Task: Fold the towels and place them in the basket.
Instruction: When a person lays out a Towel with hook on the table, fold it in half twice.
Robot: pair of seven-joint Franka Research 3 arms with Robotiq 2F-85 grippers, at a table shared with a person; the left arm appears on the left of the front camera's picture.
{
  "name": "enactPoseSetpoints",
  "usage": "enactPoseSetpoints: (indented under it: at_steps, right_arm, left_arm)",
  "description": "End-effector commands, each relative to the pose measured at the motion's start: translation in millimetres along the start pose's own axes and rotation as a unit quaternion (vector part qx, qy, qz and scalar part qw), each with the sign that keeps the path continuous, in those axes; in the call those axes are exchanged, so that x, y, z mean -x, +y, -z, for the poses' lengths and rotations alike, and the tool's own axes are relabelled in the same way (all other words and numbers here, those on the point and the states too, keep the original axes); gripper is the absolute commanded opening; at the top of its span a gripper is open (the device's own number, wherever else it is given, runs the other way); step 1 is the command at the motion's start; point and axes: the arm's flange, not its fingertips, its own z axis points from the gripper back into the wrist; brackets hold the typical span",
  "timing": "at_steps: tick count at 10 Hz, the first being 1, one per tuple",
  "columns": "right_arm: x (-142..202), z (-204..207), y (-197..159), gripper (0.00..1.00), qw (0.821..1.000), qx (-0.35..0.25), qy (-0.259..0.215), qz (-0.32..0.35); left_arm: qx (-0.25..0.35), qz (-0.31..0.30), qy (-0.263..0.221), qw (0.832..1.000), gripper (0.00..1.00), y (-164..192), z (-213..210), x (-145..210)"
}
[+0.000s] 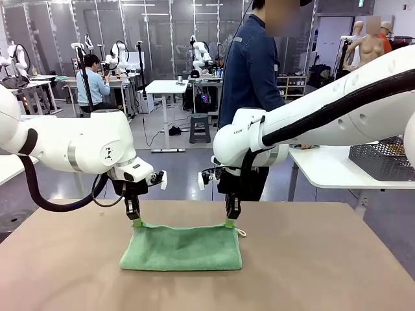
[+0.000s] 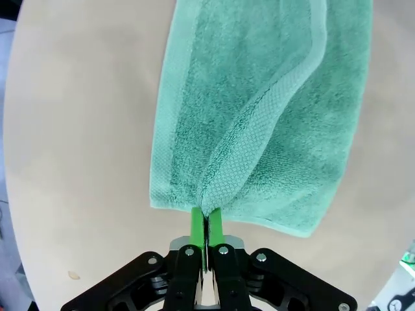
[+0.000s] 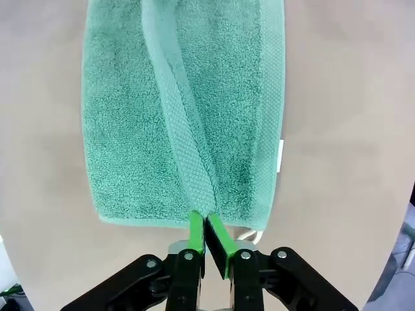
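I have the left gripper (image 1: pixel 136 222) and right gripper (image 1: pixel 230 223) each clamped on a far corner of the green towel (image 1: pixel 181 247) on the table (image 1: pixel 324 259).

One mint green towel (image 1: pixel 181 247) lay on the worktop (image 1: pixel 324 259), bearing one white loop tag (image 1: pixel 241 232). There were two pincers, the left pincer (image 1: pixel 135 220) and the right pincer (image 1: pixel 231 220), one at each far corner of the towel. One dark mesh basket (image 1: pixel 382 162) sat on one white side table (image 1: pixel 324 172). One person (image 1: pixel 249 71) stood beyond the worktop's far edge.
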Motion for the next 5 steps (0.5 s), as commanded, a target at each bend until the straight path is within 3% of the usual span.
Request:
enactPoseSetpoints:
  at_steps: [1, 5]
  right_arm:
    - [5.9, 2.2, -10.7, 0.07, 1.0, -0.001, -0.019, -0.003]
    - [8.1, 7.1, -14.2, 0.07, 1.0, 0.002, -0.02, -0.006]
  left_arm:
    - [0.012, -0.02, 0.014, 1.0, 0.03, 12.4, 2.0, 2.3]
    - [0.013, -0.013, 0.01, 1.0, 0.03, 21.0, 9.3, 7.9]
